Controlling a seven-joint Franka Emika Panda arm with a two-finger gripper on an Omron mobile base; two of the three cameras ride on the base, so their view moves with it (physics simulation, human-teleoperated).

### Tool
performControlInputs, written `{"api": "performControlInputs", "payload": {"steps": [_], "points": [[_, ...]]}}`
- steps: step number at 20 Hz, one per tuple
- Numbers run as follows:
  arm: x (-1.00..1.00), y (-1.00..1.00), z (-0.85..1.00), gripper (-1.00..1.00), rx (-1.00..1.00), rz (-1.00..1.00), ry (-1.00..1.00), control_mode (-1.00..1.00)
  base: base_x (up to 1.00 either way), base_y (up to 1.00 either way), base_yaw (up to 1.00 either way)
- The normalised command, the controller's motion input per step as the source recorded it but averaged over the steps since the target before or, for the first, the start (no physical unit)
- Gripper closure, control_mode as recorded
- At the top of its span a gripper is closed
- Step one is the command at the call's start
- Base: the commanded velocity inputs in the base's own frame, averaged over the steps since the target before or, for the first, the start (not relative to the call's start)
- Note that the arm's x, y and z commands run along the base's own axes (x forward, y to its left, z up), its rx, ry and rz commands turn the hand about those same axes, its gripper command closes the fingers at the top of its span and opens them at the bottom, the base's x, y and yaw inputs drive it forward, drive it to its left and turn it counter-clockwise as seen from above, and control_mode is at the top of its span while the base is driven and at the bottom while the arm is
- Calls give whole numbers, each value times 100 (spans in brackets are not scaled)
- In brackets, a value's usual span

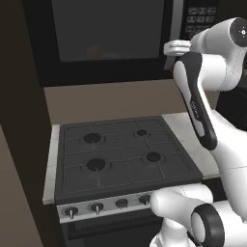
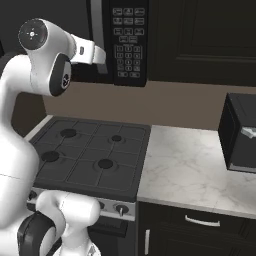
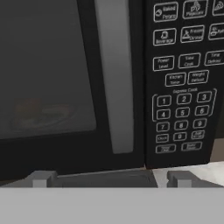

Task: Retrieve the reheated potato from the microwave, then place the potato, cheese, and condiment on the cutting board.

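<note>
The black microwave (image 3: 52, 144) hangs above the stove with its dark glass door shut. Behind the glass a faint orange-brown lump, the potato (image 3: 28, 107), rests on a pale plate. A grey vertical door handle (image 3: 116, 78) runs beside the button panel (image 3: 183, 87). My gripper (image 3: 111, 179) is open, its two fingertips (image 3: 41, 178) spread wide just in front of the door's lower edge, below the handle, holding nothing. From the base, the hand (image 1: 172, 48) is raised at the microwave's handle (image 1: 176, 21). The cheese, condiment and cutting board are out of view.
A black four-burner stove (image 1: 120, 152) lies under the microwave, its knobs along the front. Marble counter (image 2: 190, 165) extends right of it. A black toaster oven (image 2: 240, 137) stands at the counter's far right. Dark cabinets (image 2: 210, 40) sit beside the microwave.
</note>
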Motion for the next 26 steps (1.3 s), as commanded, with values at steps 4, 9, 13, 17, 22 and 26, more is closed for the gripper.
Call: {"api": "performControlInputs", "payload": {"steps": [4,9,13,17,22,26], "points": [[42,-10,21,-100,0,-1,0,-100,0,0,0],[46,-20,11,-100,0,0,0,-100,0,0,0],[50,-8,2,-100,0,0,0,-100,0,0,0],[48,0,0,-100,0,0,0,-100,0,0,0],[53,0,0,-100,0,0,0,-100,0,0,0],[54,0,0,-100,0,0,0,-100,0,0,0]]}}
